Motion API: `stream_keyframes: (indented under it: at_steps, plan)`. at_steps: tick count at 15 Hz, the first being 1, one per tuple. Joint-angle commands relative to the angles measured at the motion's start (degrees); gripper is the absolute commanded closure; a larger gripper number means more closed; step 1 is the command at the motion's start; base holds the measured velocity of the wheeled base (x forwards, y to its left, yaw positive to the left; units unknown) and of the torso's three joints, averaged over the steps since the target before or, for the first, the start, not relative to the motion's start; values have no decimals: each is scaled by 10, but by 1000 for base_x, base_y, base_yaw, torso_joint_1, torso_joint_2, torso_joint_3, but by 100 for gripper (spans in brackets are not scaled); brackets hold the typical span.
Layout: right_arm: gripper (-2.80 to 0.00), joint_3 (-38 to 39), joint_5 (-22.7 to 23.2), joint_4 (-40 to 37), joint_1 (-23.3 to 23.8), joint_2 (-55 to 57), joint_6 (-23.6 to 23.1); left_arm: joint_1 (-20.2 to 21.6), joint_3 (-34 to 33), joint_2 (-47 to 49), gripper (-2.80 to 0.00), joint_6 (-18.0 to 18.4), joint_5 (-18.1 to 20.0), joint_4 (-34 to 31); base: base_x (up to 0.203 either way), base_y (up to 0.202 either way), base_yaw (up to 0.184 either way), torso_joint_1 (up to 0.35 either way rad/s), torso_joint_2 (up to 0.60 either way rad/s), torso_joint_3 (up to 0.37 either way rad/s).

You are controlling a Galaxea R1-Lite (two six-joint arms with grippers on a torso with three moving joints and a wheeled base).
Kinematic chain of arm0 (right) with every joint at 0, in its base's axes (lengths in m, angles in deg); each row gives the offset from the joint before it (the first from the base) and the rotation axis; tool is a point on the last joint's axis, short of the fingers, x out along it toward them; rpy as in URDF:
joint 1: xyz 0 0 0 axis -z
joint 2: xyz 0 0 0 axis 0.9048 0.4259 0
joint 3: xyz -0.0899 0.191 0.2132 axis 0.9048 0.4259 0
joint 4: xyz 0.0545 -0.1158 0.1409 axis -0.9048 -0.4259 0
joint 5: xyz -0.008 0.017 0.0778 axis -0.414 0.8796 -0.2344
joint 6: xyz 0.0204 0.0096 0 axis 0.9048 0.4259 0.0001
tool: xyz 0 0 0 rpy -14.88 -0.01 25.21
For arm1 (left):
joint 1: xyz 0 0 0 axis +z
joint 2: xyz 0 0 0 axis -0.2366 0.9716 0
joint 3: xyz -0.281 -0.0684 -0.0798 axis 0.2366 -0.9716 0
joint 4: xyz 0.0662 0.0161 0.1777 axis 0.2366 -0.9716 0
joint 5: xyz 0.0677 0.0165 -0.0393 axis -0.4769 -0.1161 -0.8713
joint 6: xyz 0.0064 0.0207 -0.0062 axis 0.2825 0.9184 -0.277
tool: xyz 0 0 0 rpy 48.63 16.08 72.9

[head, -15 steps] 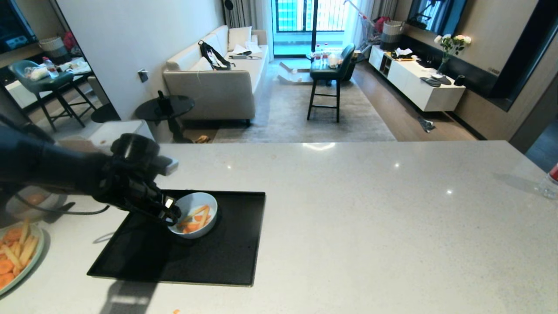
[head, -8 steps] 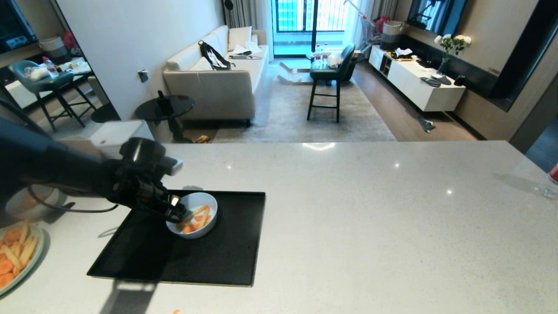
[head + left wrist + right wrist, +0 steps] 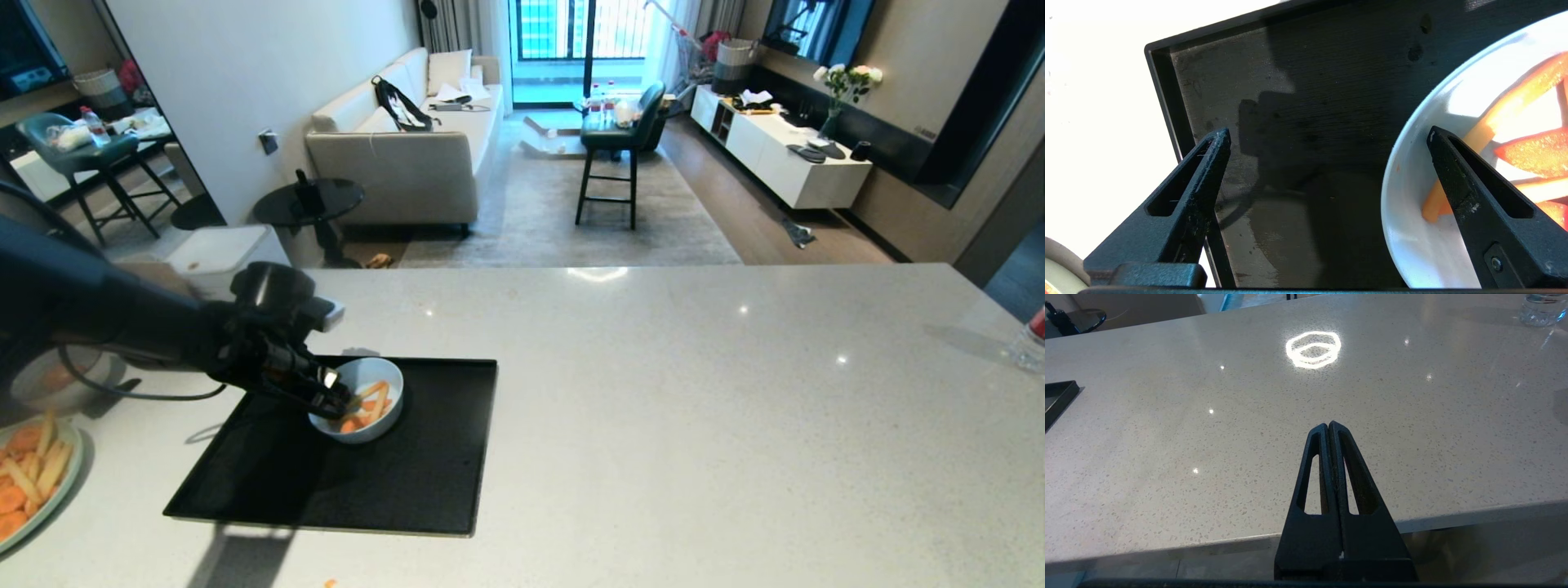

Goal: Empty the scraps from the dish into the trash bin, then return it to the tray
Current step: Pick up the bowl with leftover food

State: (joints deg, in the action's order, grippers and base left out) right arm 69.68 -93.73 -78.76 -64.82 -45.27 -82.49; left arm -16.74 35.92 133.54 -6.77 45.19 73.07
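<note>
My left pincer: spread wide, grasping nothing; it straddles the near-left rim of the dish, one finger inside over the white wall, the other outside over the tray floor.
My left arm: reaches in from the left of the head view, and my left pincer sits at the bowl's left edge.
Dish: the small round glossy pale blue-white bowl stands upright on the tray, in its far half, left of middle; its white wall fills one side of the left wrist view.
Scraps: a few orange carrot slices and pale yellow sticks lie inside the bowl; close up, one orange stick slants just beside my inner finger, but whether they touch I cannot tell.
Tray: the large flat black rectangular tray with a low raised rim lies on the pale speckled stone bench; its corner shows beyond my outer finger.
My right pincer: clenched, empty, parked above the near edge of the bench, well apart from the tray, whose corner shows far to one side.
Wide pale green plate: at the bench's left edge, heaped with orange and yellow pieces.
Trash bin: I cannot make it out.
</note>
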Motion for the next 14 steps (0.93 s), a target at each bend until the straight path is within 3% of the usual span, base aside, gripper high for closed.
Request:
stream_keyframes:
  at_steps: [1,2,12,14]
  plan:
    - [0,0,0,0,-1,0,0,0,-2,1,-280,1,-1,-1,0,0,0,0,0,0]
    - [0,0,0,0,-1,0,0,0,-2,1,0,0,-1,-1,0,0,0,0,0,0]
    - [0,0,0,0,0,0,0,2,-53,-48,0,-7,1,-2,0,0,0,0,0,0]
    - [0,0,0,0,0,0,0,2,-72,-67,0,-27,1,-2,0,0,0,0,0,0]
